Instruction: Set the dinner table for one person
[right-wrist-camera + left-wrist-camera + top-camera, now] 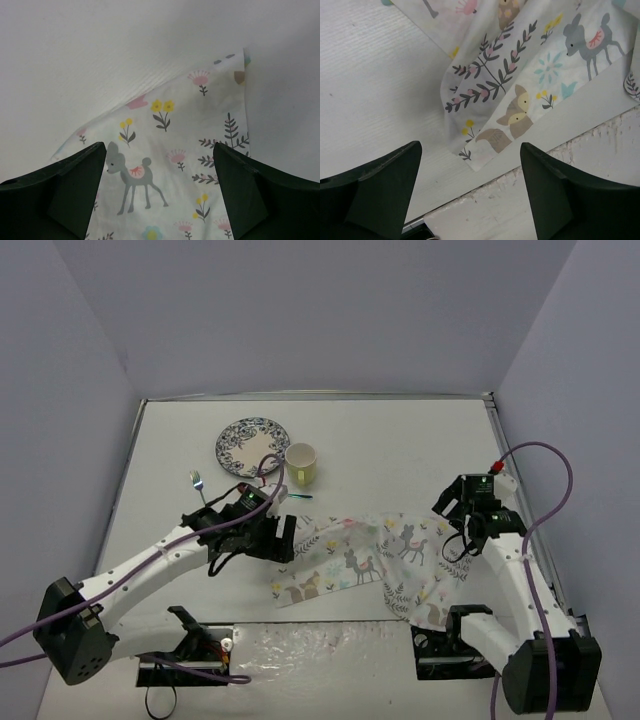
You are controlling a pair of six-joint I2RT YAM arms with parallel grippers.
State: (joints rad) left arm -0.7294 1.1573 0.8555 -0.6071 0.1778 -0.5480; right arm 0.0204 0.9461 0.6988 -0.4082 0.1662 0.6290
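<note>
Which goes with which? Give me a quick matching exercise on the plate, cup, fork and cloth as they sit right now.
Things:
1. plate
2. cup
3. fork
4. cloth

Descriptions:
A. pale yellow, standing upright
B. rumpled, pastel animal print
C. round, dark patterned rim, farthest back
D. small, lying flat, farthest left of the four

Pairs: 1-C, 2-A, 3-D, 4-B
</note>
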